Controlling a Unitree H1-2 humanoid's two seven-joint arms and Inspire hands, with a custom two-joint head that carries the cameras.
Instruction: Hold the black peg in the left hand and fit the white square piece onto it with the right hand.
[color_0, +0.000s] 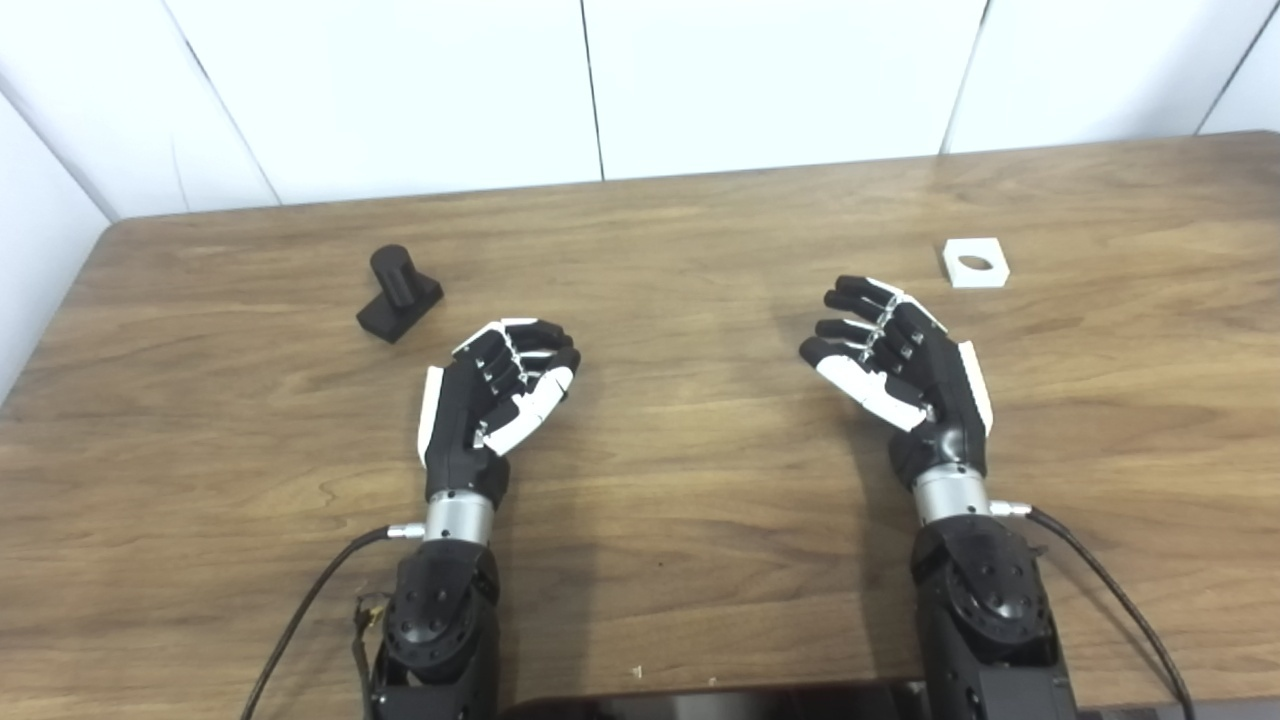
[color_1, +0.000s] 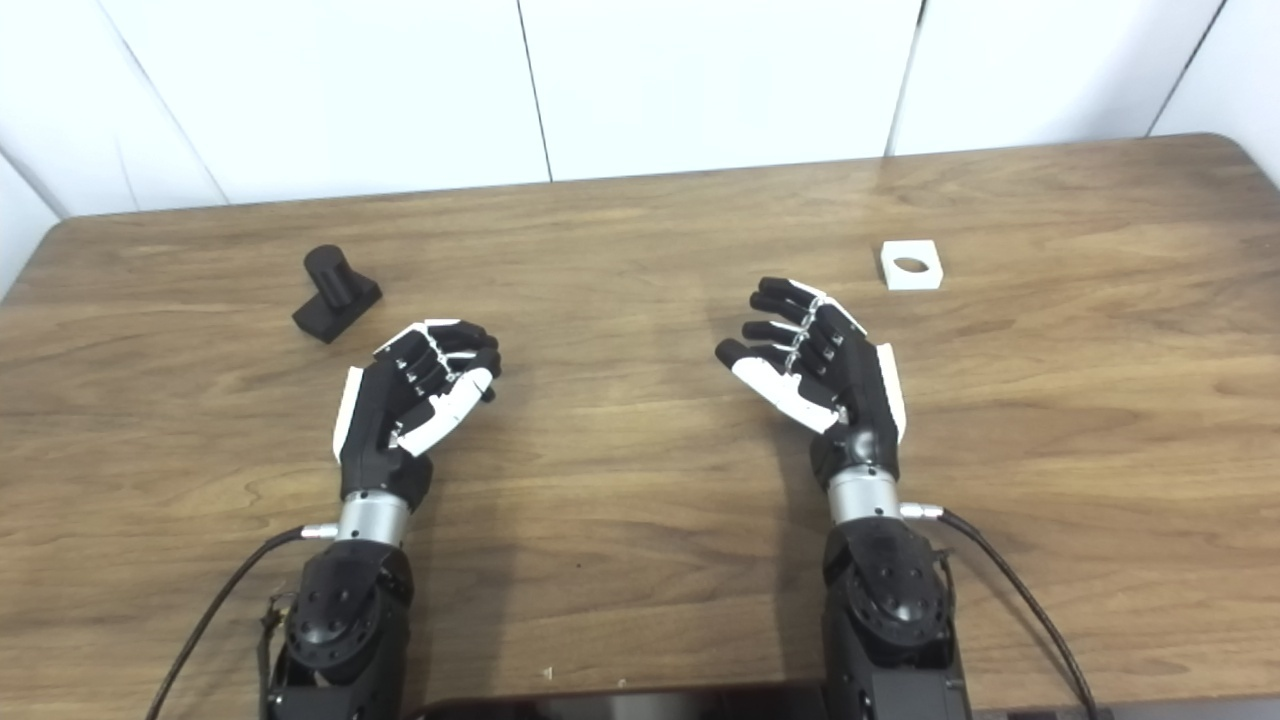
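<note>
Nothing is held yet. The left hand (color_0: 495, 395) is kept loosely curled and empty, palm inward; the black plastic peg on its square base (color_0: 398, 294) stands beyond it and to its left, apart from the fingers. The right hand (color_0: 900, 365) is loosely curled and empty, with the white square piece with a round hole (color_0: 975, 263) beyond it, to its right. The first reach is judged pending: the peg must be approached and grasped by its base.

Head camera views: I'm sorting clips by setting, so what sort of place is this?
Probably a robot lab or test bench, not a home: a bare wooden table against plain white wall panels, with only a black peg and a white square piece laid out before two empty hands.
</note>
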